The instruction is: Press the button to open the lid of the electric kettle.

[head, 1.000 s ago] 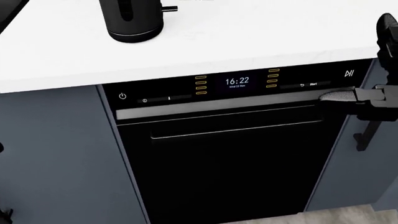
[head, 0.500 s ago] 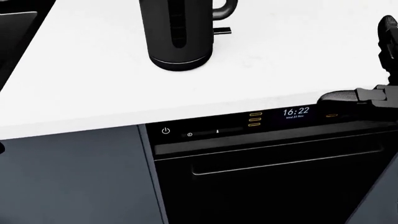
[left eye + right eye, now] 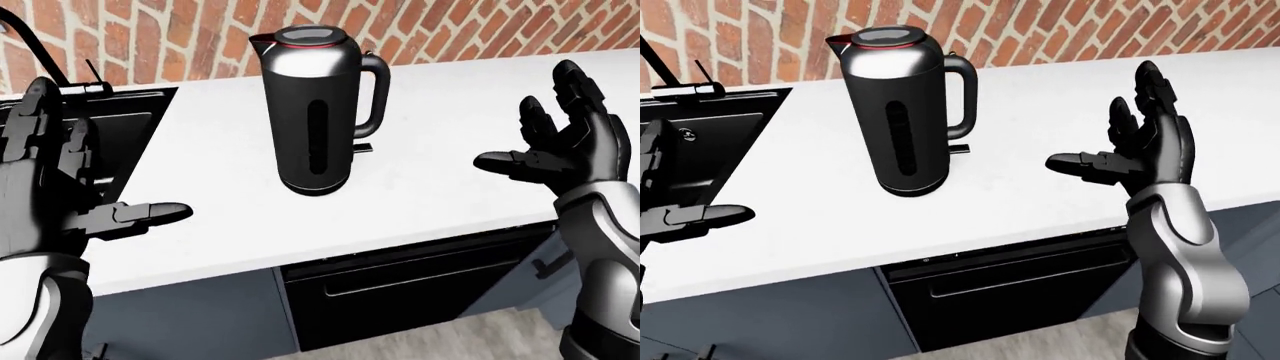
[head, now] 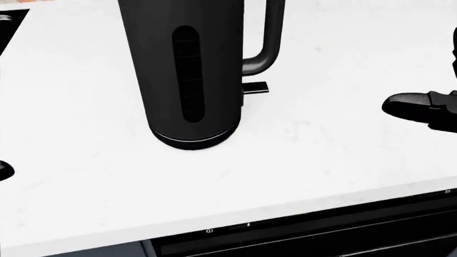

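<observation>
only eye views show kettle (image 3: 318,112) lid (image 3: 303,34), head view crops it

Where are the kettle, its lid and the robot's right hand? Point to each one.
electric kettle (image 3: 318,135), left-eye view, on the dark body beside the water window.
lid (image 3: 303,35), left-eye view, on the closed top disc.
right hand (image 3: 1145,154), right-eye view, on the palm below the open fingers.

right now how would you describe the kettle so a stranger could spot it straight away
Find the white counter under the red brick wall, with a black sink at the left-eye view's left. The kettle stands upright on it, right of the sink, between the robot's two open hands. It is the only tall dark cylinder there, with a red-rimmed lid and a loop handle on its right.
</observation>
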